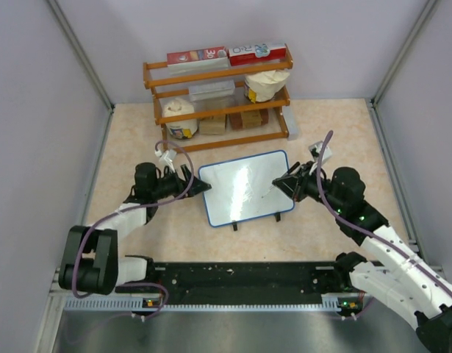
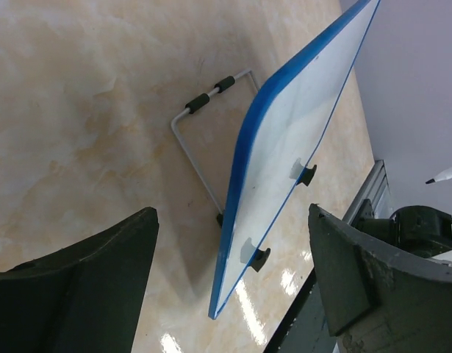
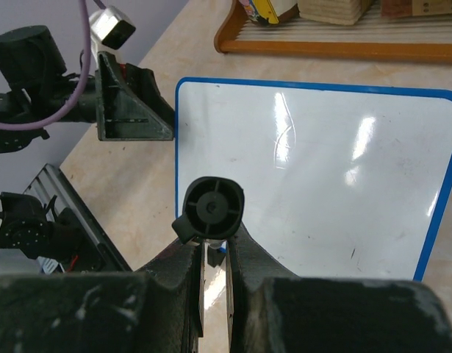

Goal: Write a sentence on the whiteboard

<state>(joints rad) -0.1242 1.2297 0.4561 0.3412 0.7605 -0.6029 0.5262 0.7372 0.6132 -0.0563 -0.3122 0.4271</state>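
The whiteboard (image 1: 244,190), white with a blue frame, stands tilted on two black feet in the table's middle. Its face (image 3: 314,169) looks blank apart from a few tiny specks; no sentence shows. My right gripper (image 1: 286,181) is at the board's right edge, shut on a marker whose black end (image 3: 213,208) faces the wrist camera. The marker's tip (image 2: 439,176) shows in the left wrist view. My left gripper (image 1: 198,186) is open at the board's left edge (image 2: 240,213), which lies ahead between its fingers without touching them.
A wooden shelf rack (image 1: 218,99) with boxes, a cup and a bowl stands behind the board. The board's wire stand (image 2: 200,147) rests on the table behind it. The black base rail (image 1: 240,279) runs along the near edge.
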